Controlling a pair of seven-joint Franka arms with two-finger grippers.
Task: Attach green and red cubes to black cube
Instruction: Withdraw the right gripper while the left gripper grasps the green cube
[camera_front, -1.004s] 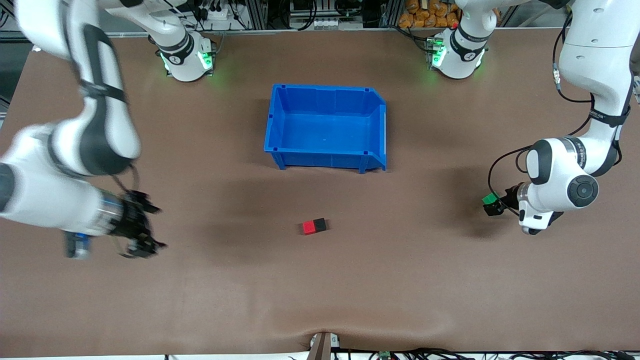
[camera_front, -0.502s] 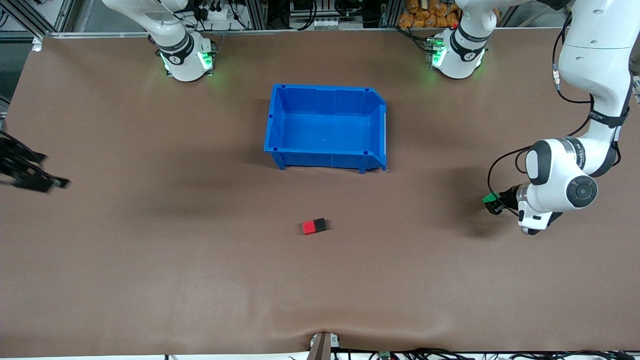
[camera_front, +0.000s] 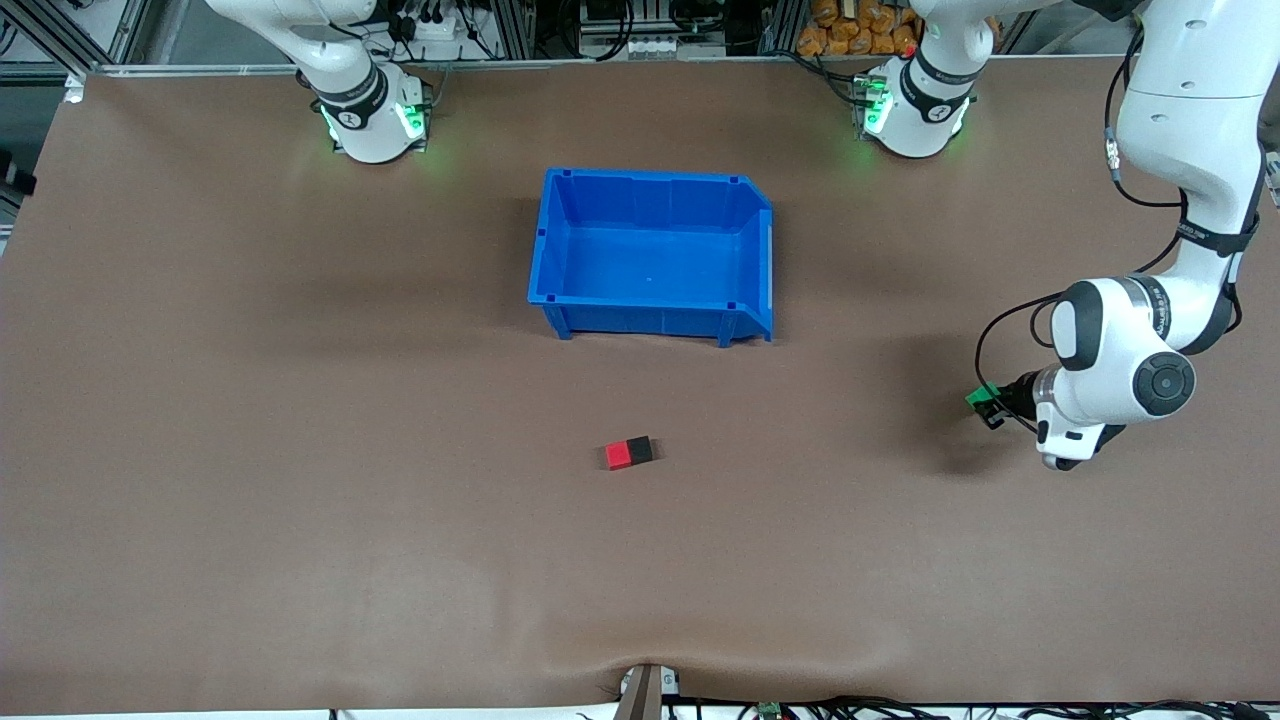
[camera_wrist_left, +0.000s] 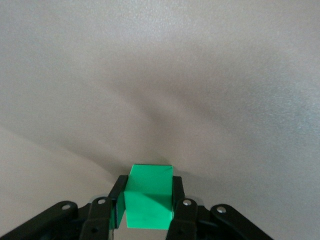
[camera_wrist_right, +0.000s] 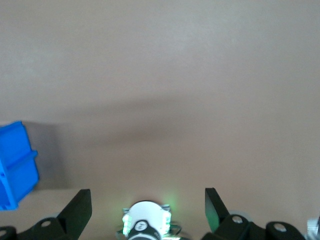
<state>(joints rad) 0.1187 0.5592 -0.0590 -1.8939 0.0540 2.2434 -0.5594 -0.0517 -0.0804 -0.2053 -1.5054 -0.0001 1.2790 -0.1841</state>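
The red cube (camera_front: 617, 456) and the black cube (camera_front: 640, 450) lie side by side and touching on the table, nearer to the front camera than the blue bin. My left gripper (camera_front: 990, 408) is low over the table at the left arm's end. It is shut on the green cube (camera_front: 979, 398), which shows between its fingers in the left wrist view (camera_wrist_left: 148, 194). My right gripper (camera_wrist_right: 147, 202) is open and empty, high over the table near its own base (camera_wrist_right: 146, 225). It is out of the front view.
The blue bin (camera_front: 552, 250) stands empty at the table's middle, nearer the bases. Its corner shows in the right wrist view (camera_wrist_right: 15, 170). Bare brown table (camera_front: 400, 560) surrounds the joined cubes.
My right arm has swung up and away from beside the cubes, toward its end of the table, and left the front view. My left gripper has barely moved with the green cube.
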